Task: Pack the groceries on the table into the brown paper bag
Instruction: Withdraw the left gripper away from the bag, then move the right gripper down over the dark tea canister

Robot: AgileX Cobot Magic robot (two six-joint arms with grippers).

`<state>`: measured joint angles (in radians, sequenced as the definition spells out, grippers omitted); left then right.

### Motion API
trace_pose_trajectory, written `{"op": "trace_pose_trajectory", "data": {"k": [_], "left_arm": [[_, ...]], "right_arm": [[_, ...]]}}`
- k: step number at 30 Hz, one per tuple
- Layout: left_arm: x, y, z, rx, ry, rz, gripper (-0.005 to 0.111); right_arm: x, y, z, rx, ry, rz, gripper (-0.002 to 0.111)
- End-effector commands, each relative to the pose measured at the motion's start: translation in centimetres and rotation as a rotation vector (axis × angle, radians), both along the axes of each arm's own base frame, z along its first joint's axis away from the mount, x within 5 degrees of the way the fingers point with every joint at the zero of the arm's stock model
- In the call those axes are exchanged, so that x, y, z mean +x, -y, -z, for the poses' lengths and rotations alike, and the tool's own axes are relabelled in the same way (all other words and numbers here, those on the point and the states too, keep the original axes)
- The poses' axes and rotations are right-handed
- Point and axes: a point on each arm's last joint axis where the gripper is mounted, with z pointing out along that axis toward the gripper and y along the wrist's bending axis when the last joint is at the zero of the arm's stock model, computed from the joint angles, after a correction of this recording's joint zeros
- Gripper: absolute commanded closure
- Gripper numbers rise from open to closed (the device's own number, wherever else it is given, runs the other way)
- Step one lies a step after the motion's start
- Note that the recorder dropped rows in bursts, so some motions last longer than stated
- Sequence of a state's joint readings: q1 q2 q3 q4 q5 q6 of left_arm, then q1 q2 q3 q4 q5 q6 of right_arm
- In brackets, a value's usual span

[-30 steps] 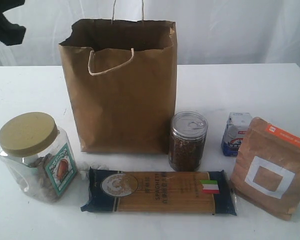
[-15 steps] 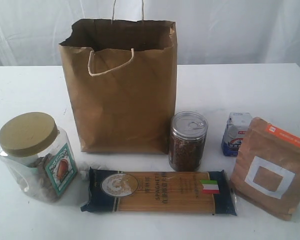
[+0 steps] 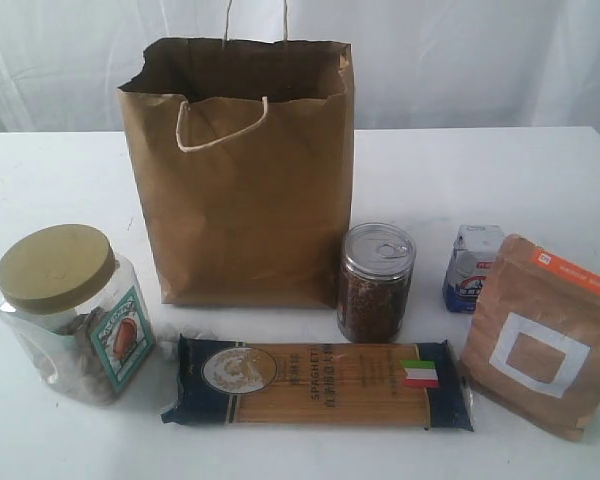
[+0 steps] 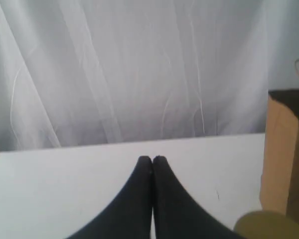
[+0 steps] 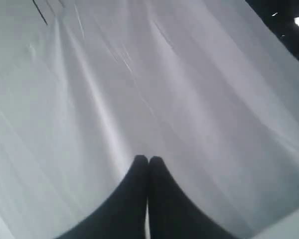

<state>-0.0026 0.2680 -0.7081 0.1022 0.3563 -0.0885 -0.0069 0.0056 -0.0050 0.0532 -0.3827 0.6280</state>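
While the left gripper (image 4: pixel 152 160) is held over the white table (image 3: pixel 480 165) with its two black fingers pressed together on nothing, the groceries are seen laid out around the brown paper bag (image 3: pixel 245 170). At the far left, a gold-lidded clear jar (image 3: pixel 70 310) is stood upright. The bag is stood open behind the centre, its torn rim upward. In front of it, a dark spaghetti packet (image 3: pixel 320 382) is laid flat. Just beside the bag's lower right corner, a pull-tab can of brown granules (image 3: pixel 375 282) is stood. Farther right, a small blue-white carton (image 3: pixel 472 265) is set just behind an orange-labelled brown pouch (image 3: pixel 542 335). The right gripper (image 5: pixel 148 159) is likewise pressed together and empty, faced toward a white curtain (image 5: pixel 139 74).
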Motion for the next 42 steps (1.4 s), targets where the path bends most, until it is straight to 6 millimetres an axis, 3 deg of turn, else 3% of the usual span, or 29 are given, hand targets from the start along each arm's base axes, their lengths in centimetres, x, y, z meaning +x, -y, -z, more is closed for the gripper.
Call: {"op": "trace_pose_trajectory", "data": {"k": [1,4,6,9,12,15,17,19,21,25,27,33,38,42], "left_arm": [[1.4,0.0,2.7,-0.055,-0.133,-0.002,0.107],[3.1,0.1,5.2,-0.141,-0.148,-0.010,0.107],[4.0,0.1,7.2,-0.190,-0.154,-0.015,0.107],[4.6,0.1,10.1,-0.296,-0.180,-0.030,0.107],[4.7,0.1,12.7,-0.365,-0.240,-0.051,0.107],[4.4,0.1,15.5,-0.371,-0.325,-0.069,0.107],[4.3,0.1,16.8,-0.368,-0.362,-0.075,0.107],[4.1,0.1,17.8,-0.359,-0.394,-0.081,0.107],[3.9,0.0,18.7,-0.328,-0.432,-0.085,0.107],[3.5,0.0,19.9,-0.262,-0.494,-0.080,0.107],[3.5,0.0,20.2,-0.262,-0.494,-0.079,0.107],[3.5,0.0,20.2,-0.264,-0.497,-0.080,0.107],[3.5,0.0,20.2,-0.264,-0.497,-0.080,0.107],[3.5,0.0,20.2,-0.264,-0.497,-0.080,0.107]], "right_arm": [[-1.3,0.1,-1.8,0.205,0.250,-0.119,0.108],[-3.0,0.4,-5.4,0.246,0.426,-0.135,0.108],[-3.7,0.8,-8.9,0.279,0.493,-0.121,0.108],[-3.9,0.9,-14.9,0.187,0.595,-0.042,0.108],[-2.0,0.5,-19.6,-0.014,0.607,0.092,0.108],[2.8,0.1,-21.6,-0.270,0.465,0.244,0.108],[6.6,0.1,-21.2,-0.417,0.299,0.300,0.108],[10.8,0.1,-19.1,-0.577,0.056,0.316,0.108],[15.4,0.1,-15.4,-0.810,-0.222,0.301,0.108],[21.5,0.1,-7.6,-1.291,-0.606,0.160,0.108],[22.2,-0.2,-6.1,-1.360,-0.659,0.102,0.108],[20.4,-2.6,-7.8,-1.004,-0.753,-0.077,0.108],[19.8,-3.5,-8.1,-1.082,-1.067,-0.338,0.108],[20.6,-4.0,-9.4,-1.095,-1.147,-0.439,0.108]]}}
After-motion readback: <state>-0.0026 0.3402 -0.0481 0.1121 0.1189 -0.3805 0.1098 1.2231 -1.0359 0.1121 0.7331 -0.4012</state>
